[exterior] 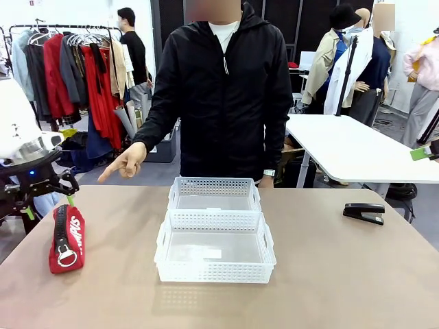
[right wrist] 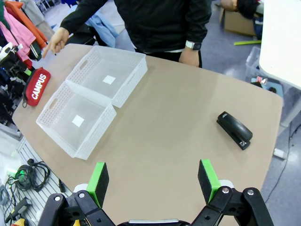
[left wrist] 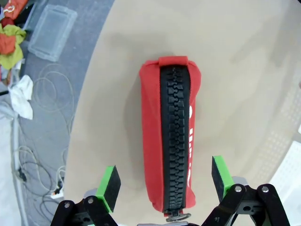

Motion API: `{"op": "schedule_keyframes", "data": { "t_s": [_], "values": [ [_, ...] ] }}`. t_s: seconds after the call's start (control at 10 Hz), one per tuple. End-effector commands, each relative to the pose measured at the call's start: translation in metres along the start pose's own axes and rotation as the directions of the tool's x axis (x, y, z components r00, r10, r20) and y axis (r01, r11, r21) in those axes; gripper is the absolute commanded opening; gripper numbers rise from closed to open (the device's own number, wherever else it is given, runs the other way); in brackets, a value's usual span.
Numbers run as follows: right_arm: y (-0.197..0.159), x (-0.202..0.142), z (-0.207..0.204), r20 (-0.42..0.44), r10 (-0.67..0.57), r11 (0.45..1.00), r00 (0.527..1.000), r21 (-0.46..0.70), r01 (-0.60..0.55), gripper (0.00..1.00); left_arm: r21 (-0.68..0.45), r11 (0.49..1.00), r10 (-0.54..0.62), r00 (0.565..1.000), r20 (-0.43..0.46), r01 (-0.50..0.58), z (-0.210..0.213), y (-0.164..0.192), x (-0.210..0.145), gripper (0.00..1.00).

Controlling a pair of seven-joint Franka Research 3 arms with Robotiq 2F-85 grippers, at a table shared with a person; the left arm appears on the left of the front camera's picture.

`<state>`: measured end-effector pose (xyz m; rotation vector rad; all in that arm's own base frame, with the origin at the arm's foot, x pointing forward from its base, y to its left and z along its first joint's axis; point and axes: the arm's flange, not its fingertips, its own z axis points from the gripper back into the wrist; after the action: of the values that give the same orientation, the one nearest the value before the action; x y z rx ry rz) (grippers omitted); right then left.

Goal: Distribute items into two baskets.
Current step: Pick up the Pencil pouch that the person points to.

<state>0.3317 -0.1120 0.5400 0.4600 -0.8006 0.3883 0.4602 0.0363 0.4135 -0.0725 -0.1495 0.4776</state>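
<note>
Straddling the red pouch, your left gripper stands released, the pouch's lettering mostly hidden at 3 o'clock; your right gripper gapes over the table.

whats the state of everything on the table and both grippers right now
red pouch, zipped shut, lying on the table
stapler, closed, on the table
near basket, empty
far basket, empty
left gripper, open, above the red pouch
right gripper, open, holding nothing
person's hand, pointing with one finger
</note>
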Motion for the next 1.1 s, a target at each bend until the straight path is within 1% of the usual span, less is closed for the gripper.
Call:
{"op": "schedule_keyframes", "data": {
  "t_s": [0.0,0.2,0.4,1.0],
  "values": [
    [0.0,0.001,0.0,0.009,0.002,1.0,1.0,0.009,-0.002,1.0,-0.025,0.999,0.026,1.0,-0.012,-0.026,-0.009,-0.004,0.012,1.0],
    [0.0,0.001,0.0,0.009,0.002,1.0,1.0,0.009,-0.002,1.0,-0.04,0.999,0.031,0.999,-0.023,-0.031,-0.022,-0.006,0.018,1.0],
    [0.0,0.001,0.0,0.009,0.002,1.0,1.0,0.009,-0.002,1.0,-0.029,0.999,0.044,0.998,-0.037,-0.045,-0.033,-0.004,0.02,1.0],
    [0.0,0.001,0.0,0.009,0.002,1.0,1.0,0.009,-0.002,1.0,-0.017,0.999,0.041,0.995,-0.088,-0.043,-0.062,-0.002,0.019,1.0]
  ]
}}
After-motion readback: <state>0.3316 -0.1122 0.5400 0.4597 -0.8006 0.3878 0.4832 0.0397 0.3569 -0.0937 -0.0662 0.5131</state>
